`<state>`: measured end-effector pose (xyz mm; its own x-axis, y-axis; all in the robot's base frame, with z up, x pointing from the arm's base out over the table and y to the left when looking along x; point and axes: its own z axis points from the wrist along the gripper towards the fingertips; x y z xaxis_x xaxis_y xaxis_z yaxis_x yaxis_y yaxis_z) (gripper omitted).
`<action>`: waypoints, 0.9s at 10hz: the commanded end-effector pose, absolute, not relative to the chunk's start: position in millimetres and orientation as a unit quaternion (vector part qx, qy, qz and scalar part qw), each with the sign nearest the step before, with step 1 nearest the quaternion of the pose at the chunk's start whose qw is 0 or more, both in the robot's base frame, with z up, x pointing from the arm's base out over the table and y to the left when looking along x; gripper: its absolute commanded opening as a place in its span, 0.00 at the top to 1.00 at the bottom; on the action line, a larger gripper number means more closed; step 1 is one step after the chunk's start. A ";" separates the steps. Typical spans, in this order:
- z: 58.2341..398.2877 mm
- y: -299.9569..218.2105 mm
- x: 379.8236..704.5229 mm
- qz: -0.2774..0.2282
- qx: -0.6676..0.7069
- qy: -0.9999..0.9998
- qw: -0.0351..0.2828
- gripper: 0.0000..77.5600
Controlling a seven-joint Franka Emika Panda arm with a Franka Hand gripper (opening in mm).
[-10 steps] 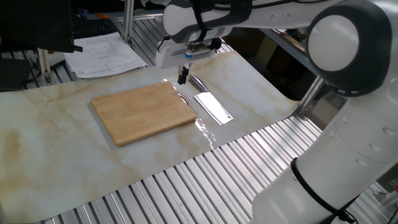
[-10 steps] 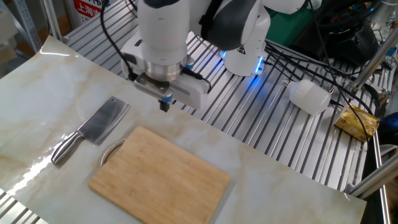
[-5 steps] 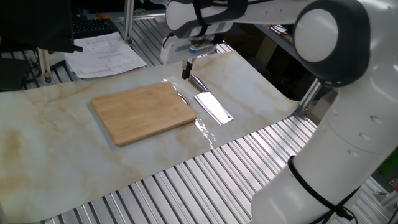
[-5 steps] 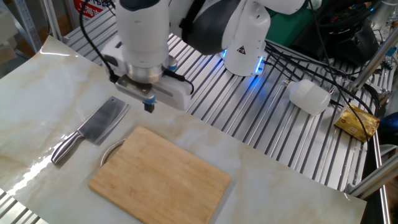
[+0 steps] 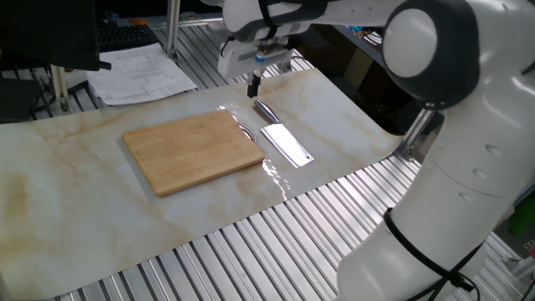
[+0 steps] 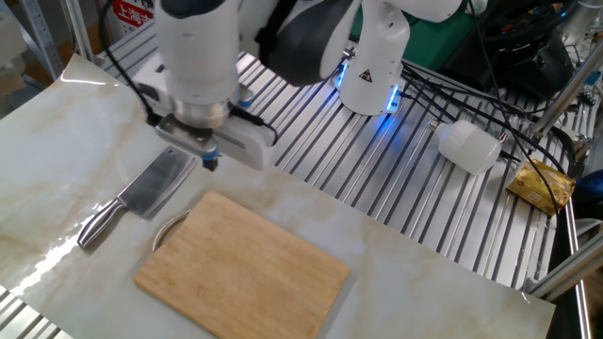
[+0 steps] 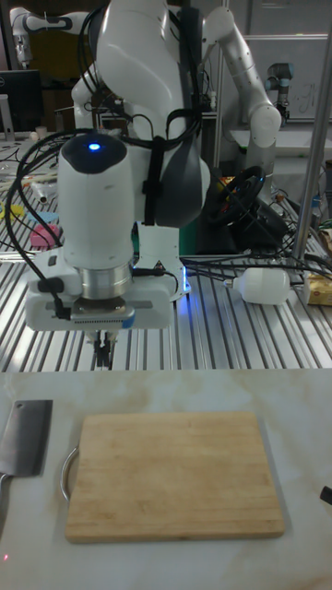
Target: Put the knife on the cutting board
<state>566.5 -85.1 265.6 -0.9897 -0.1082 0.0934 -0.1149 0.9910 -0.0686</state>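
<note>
The surface (image 5: pixel 75 167) is a pale marble-patterned sheet laid over ribbed metal slats. The white arm reaches across it from the far side, carrying the end effector (image 6: pixel 209 162) with its fingers pointing straight down, which would suit a top-down pick of something lying flat.

The cutting board (image 5: pixel 192 150) lies flat near the middle of the sheet, bare, with a thin metal loop handle at the end that faces the knife. The knife (image 6: pixel 141 195) lies flat on the sheet just beside that end, not on the board; in the other fixed view its blade points toward the arm and its steel handle toward the sheet's near edge. So the task is at its start, by my reading.

The end effector hangs above the blade end of the knife, apart from it, holding nothing. Its fingers look close together with little or no gap between them, so they would likely have to spread before closing on the handle or blade.

Off the sheet, a white cylinder (image 6: pixel 471 146) and a yellow packet (image 6: pixel 542 185) lie on the slats. Printed papers (image 5: pixel 146 71) lie at the back; their text is too small to read. A red-and-white sign (image 6: pixel 135 11) at the top edge carries characters I cannot make out.
</note>
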 end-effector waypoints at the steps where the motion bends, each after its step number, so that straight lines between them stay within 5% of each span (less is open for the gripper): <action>1: 277.4 -97.2 581.4 0.042 0.061 -0.996 0.045 1.00; 9: 276.9 -96.7 580.9 0.001 -0.031 -0.998 0.050 1.00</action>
<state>580.0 -96.1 275.1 -0.9962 0.0182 0.0857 0.0167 0.9997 -0.0175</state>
